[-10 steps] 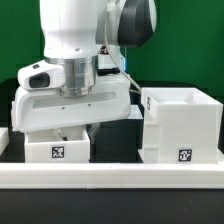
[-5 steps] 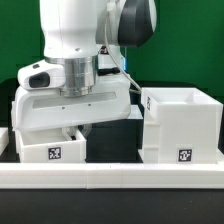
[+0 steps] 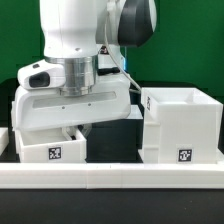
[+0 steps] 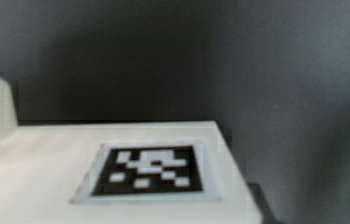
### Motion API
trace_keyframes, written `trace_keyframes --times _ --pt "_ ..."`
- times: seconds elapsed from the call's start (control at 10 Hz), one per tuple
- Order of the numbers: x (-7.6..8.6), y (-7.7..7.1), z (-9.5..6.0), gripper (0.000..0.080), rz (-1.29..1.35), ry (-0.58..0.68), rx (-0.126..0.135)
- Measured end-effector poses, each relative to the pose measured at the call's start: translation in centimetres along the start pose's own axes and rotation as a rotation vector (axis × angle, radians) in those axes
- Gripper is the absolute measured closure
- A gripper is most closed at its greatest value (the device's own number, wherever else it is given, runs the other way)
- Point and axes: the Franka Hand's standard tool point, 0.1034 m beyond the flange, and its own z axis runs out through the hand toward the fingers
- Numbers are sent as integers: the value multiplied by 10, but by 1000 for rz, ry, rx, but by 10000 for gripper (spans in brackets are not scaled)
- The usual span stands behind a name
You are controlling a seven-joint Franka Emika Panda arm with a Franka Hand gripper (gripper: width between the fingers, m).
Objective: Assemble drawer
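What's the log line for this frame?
gripper: low over tagged drawer part, jaws closed on its wall | open-top box: exterior view's right, untouched | wrist view: tag close

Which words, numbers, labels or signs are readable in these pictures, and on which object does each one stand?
No words or numbers are readable.
One square tag, pattern only, on the low white part.
Another square tag, pattern only, on the taller white box.
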Motion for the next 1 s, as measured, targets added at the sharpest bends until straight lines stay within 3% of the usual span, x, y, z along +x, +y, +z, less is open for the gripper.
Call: trace_keyframes --times 0.3,0.7,0.8,1.0 --pt "0 -2 -14 758 -133 -9 16" --pt "-2 -2 -10 758 -210 -13 17" --pt "-1 -5 -9 758 -363 -4 -4" --pt "1 -13 -10 758 -545 -10 -5"
